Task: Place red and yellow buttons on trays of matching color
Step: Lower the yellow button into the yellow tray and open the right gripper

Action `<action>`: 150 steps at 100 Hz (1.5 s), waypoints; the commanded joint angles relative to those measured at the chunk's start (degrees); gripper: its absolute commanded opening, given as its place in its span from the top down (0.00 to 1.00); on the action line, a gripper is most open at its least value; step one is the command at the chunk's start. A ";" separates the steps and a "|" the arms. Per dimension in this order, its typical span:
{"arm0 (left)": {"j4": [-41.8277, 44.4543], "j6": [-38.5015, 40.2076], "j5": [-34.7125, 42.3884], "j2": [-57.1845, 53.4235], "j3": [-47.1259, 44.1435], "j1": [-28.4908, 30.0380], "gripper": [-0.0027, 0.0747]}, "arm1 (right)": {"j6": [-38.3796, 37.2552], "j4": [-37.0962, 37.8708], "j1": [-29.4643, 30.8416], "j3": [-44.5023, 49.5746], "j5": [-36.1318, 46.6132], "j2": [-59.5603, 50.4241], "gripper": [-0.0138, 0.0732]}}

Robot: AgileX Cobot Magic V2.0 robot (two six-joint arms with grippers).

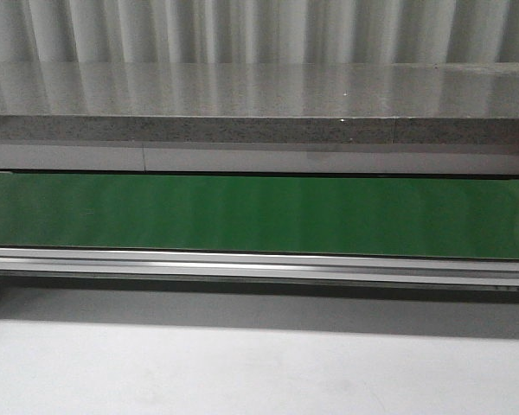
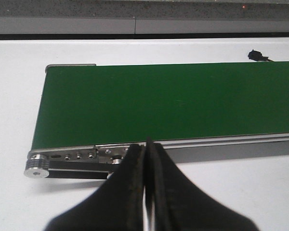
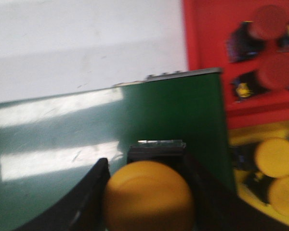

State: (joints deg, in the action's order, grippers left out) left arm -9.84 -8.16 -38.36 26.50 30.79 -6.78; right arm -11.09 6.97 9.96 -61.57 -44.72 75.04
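Right gripper (image 3: 147,202) grasps a yellow button (image 3: 148,195) above the green belt (image 3: 86,144) (trays alongside); left gripper (image 2: 148,159) is clenched, empty.

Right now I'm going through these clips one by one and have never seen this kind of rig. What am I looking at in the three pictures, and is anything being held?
This is a two-armed table robot that sorts buttons by color. The front view looks forward over the white table at a green conveyor belt; neither arm nor any button shows there.

The left wrist view comes from a camera on the left arm. The left gripper, black, has its fingers pressed together with nothing between them, and it hangs near one end of the belt.

The right wrist view is blurred. The right gripper is closed around a yellow button over the belt. Beyond the belt's end sit a red tray holding at least two red buttons and a yellow tray holding at least two yellow ones.
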 commanded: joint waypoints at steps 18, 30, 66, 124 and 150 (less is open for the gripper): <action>-1.10 -0.06 3.92 0.23 1.61 -0.46 0.99 | -7.89 2.78 14.07 -1.46 2.12 -3.48 0.73; -1.10 -0.06 3.92 0.23 1.61 -0.46 0.99 | -10.80 2.78 20.33 -1.21 3.06 -3.48 0.73; -1.10 -0.06 3.92 0.23 1.61 -0.46 0.99 | -18.68 2.73 31.70 7.94 14.63 -2.91 0.73; -1.10 -0.06 3.92 0.23 1.61 -0.46 0.99 | -19.61 2.37 32.00 12.42 20.89 10.43 0.72; -1.10 -0.06 3.92 0.23 1.61 -0.46 0.99 | -19.61 2.37 32.00 12.42 21.31 11.27 0.35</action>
State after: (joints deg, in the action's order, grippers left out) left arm -9.84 -8.16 -38.36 26.41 30.79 -6.78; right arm -30.83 8.75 41.57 -47.89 -25.89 88.08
